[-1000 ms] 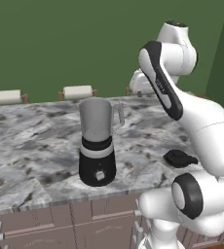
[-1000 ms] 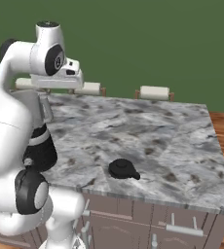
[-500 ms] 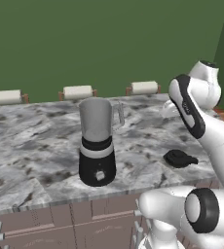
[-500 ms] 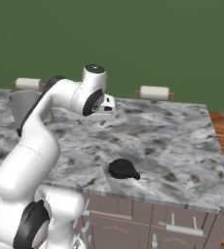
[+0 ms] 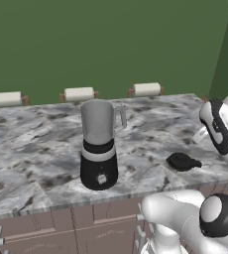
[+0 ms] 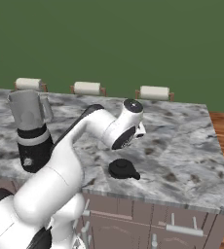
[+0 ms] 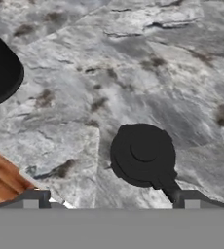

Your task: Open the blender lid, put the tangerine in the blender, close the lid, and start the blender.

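Blender (image 5: pixel 99 144): left-centre of left base view, jar open.
Blender lid (image 7: pixel 142 154): lower centre of hand view, off, on marble counter (image 6: pixel 182 146).
My gripper (image 7: pixel 111 200): swung over here; fingers spread, empty.
Blender lid: next. Tangerine: unlocated.

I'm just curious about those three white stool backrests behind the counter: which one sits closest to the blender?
The middle stool backrest: it sits almost directly behind the blender, while the left one and the right one lie well off to either side.
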Available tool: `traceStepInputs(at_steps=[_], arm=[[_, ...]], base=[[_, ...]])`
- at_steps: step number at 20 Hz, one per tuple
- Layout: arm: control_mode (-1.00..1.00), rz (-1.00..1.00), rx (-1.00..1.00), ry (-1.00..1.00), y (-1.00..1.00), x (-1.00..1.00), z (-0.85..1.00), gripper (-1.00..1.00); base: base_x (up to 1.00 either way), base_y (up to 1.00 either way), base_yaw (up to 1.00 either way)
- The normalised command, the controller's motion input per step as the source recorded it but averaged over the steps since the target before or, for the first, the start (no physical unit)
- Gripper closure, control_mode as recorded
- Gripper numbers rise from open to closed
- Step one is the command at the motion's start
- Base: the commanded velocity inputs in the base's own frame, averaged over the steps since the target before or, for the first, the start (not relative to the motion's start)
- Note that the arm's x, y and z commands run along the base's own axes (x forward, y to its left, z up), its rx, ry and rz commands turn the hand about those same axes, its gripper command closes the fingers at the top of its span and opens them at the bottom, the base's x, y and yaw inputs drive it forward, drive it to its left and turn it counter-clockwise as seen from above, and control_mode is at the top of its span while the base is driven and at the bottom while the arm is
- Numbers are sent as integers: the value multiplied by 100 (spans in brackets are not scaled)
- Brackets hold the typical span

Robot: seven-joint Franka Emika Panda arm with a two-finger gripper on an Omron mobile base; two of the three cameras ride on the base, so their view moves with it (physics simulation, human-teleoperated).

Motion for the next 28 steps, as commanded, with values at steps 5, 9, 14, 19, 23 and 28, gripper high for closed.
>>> traceStepInputs(at_steps=[5, 9, 14, 19, 23, 28], arm=[[-100, 23, 0, -7, -96, -3, -68, -100], [-100, 23, 0, 0, -33, 14, -71, -100], [-100, 25, 5, -10, -32, 20, -37, -100], [-100, 21, 1, -10, -13, 8, -20, -100], [-100, 11, 1, -10, 0, 1, -14, -100], [-100, 2, 0, -1, 21, 8, -18, -100]], base=[[0, 0, 0], [0, 0, 0], [0, 0, 0], [0, 0, 0], [0, 0, 0], [0, 0, 0]])
